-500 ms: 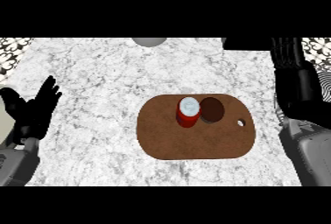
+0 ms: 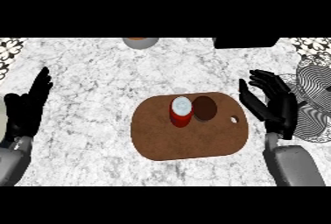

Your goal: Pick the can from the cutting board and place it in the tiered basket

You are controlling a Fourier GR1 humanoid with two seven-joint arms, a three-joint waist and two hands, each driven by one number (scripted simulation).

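Note:
A red can (image 2: 181,112) with a silver top stands upright on the brown cutting board (image 2: 187,140), near the board's far middle, with a dark round thing beside it. My right hand (image 2: 275,105) is open, fingers straight, just past the board's right edge and apart from the can. My left hand (image 2: 27,109) rests open at the left edge, fingers up. The wire tiered basket (image 2: 317,100) shows at the right edge, partly behind my right hand.
A grey bowl (image 2: 141,42) with something orange in it sits at the counter's far edge. A black object (image 2: 244,42) lies at the far right. Patterned floor shows beyond the marble counter's corners.
My right hand has come further into view and now stands beside the board's right edge. The whole scene has shifted in the view. The can stays in place on the board.

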